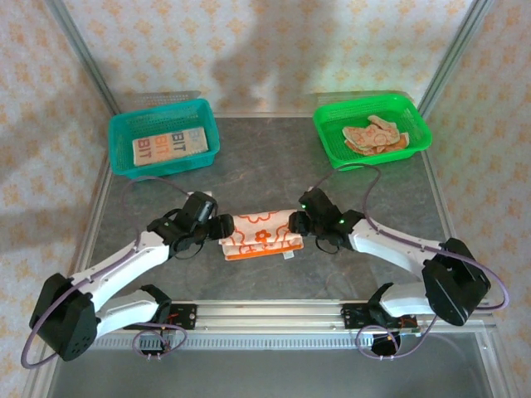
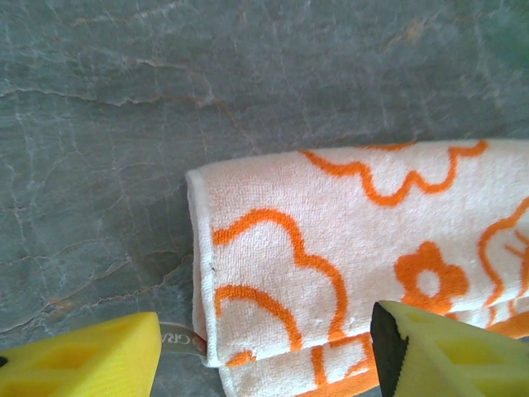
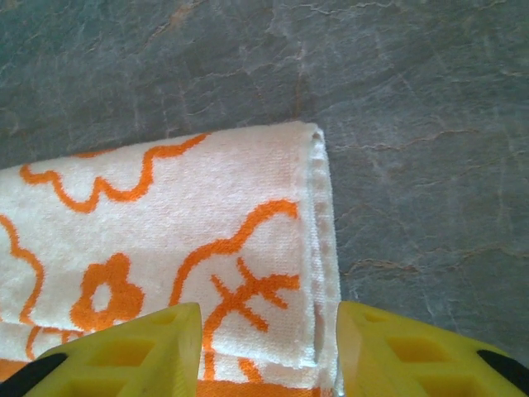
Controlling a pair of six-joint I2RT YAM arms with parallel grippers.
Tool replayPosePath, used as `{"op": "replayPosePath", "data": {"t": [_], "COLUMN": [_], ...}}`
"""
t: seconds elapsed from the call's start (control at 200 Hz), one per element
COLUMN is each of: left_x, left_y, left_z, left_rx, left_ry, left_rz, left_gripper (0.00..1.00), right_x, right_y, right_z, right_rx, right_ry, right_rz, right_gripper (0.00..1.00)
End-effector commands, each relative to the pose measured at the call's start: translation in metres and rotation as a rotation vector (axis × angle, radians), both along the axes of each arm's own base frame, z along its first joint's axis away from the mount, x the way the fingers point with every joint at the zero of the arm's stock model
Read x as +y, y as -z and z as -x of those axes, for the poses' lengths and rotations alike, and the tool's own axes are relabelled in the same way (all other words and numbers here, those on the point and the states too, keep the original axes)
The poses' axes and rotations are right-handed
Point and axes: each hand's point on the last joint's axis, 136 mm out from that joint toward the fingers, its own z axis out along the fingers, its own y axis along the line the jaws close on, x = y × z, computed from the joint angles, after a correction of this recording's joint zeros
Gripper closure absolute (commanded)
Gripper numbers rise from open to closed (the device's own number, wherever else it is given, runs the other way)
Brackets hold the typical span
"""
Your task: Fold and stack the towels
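Observation:
A cream towel [image 1: 261, 236] with orange flower outlines lies folded flat in the middle of the table. My left gripper [image 1: 222, 228] is at its left end and my right gripper [image 1: 297, 222] at its right end. In the left wrist view the towel [image 2: 331, 248] lies flat, and the left gripper [image 2: 264, 347] stands open with its yellow fingers [image 2: 99, 356] wide apart over the folded corner. In the right wrist view the right gripper [image 3: 269, 347] is open above the folded right edge of the towel [image 3: 165, 215], which lies on the table below the fingers [image 3: 413, 351].
A teal basket [image 1: 124, 124] at the back left holds a folded lettered towel [image 1: 170, 145]. A green basket [image 1: 332, 141] at the back right holds a crumpled orange-and-cream towel [image 1: 375, 134]. A metal rail [image 1: 265, 311] runs along the near edge.

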Motion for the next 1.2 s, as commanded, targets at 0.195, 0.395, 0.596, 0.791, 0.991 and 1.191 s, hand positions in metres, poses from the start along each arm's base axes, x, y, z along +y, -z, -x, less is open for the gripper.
{"op": "replayPosePath", "data": {"t": [0.195, 0.395, 0.596, 0.791, 0.991, 1.191], "left_x": [0.005, 0.008, 0.004, 0.0, -0.002, -0.002], "left_y": [0.024, 0.052, 0.061, 0.067, 0.067, 0.058], "left_z": [-0.008, -0.006, 0.002, 0.008, 0.01, 0.012], "left_rx": [0.131, 0.235, 0.264, 0.283, 0.289, 0.283], "left_ry": [-0.064, -0.077, -0.079, -0.079, -0.078, -0.082], "left_rz": [-0.045, -0.063, -0.018, 0.014, 0.029, 0.045], "left_gripper": [0.56, 0.62, 0.66, 0.69, 0.7, 1.0], "right_x": [0.001, 0.005, 0.005, 0.003, 0.005, 0.002], "right_y": [0.01, 0.034, 0.046, 0.047, 0.049, 0.039], "right_z": [-0.016, -0.019, -0.014, -0.006, 0.005, 0.004], "right_rx": [0.072, 0.154, 0.196, 0.216, 0.243, 0.217], "right_ry": [0.058, 0.056, 0.06, 0.074, 0.082, 0.09], "right_rz": [0.106, 0.128, 0.136, 0.112, 0.085, 0.085], "right_gripper": [0.67, 0.71, 0.71, 0.71, 0.72, 1.0]}}
